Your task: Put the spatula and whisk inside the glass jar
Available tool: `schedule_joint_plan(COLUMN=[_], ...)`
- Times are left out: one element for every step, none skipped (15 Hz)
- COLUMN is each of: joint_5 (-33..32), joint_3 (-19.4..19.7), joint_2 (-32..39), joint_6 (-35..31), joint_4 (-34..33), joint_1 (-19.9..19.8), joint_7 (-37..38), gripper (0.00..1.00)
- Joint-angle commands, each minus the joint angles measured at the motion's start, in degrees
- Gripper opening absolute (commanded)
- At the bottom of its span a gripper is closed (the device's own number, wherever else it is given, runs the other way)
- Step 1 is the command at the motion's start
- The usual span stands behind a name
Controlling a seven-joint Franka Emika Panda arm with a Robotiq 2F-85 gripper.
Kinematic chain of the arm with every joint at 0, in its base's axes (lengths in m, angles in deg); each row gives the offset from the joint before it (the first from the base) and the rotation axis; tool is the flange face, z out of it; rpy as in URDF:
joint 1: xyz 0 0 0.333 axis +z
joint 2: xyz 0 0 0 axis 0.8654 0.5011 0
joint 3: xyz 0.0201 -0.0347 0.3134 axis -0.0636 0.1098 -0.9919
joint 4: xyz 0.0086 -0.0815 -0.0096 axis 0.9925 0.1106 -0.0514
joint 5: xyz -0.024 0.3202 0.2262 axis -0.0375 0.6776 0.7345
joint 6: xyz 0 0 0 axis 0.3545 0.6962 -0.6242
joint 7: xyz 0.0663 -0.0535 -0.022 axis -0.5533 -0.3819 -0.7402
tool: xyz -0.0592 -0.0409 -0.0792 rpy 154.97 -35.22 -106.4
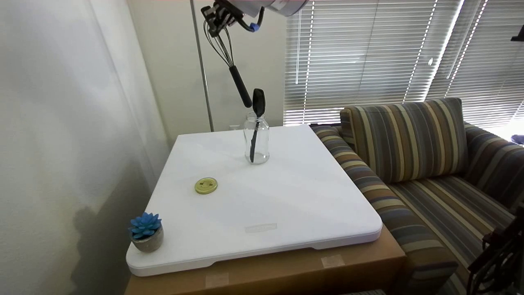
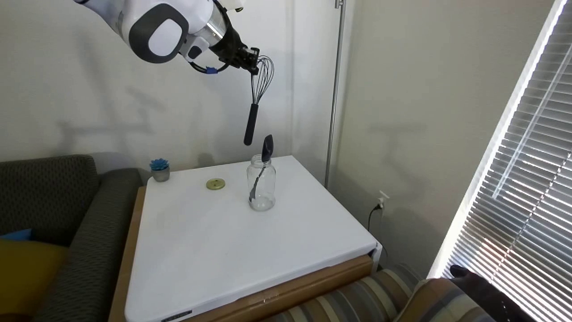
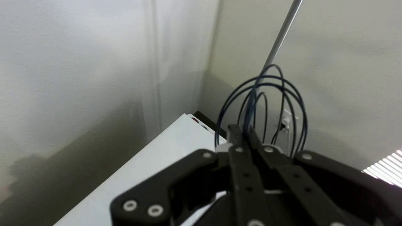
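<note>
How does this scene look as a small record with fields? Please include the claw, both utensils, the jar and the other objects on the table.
Claw: shut on the whisk at its wire head
Whisk: in the air, tilted, handle downward, outside the glass jar
Glass jar: upright on the white table
In the jar: spatula, handle down, head out at the top
Also on table: gold disc, flat; potted blue plant, at a corner
Left to do: whisk into jar
</note>
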Motion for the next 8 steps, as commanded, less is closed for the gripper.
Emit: schedule_joint_plan(joint_5=[0.3, 0.3, 0.3, 0.3, 0.4, 0.3, 0.2, 0.0], joint_3=[-1.4, -1.3, -1.3, -1.3, -1.4, -1.3, -1.1, -0.8], joint_2=[0.1, 0.1, 0.1, 0.3, 0.3, 0.5, 0.5, 0.7], joint_6=[-1.4, -1.5, -1.6, -2.1, -2.4, -2.9, -3.2, -3.8], joint_4=[-0.9, -0.9, -0.9, -1.0, -1.1, -1.2, -1.1, -1.1], joint_1=[-1.4, -1.3, -1.3, -1.4, -1.4, -1.4, -1.3, -1.1], joint_7=[-1.8, -1.8, -1.7, -1.7, -1.8, -1.9, -1.7, -1.6], gripper=[0.01, 0.01, 0.01, 0.01, 0.01, 0.01, 0.01, 0.01])
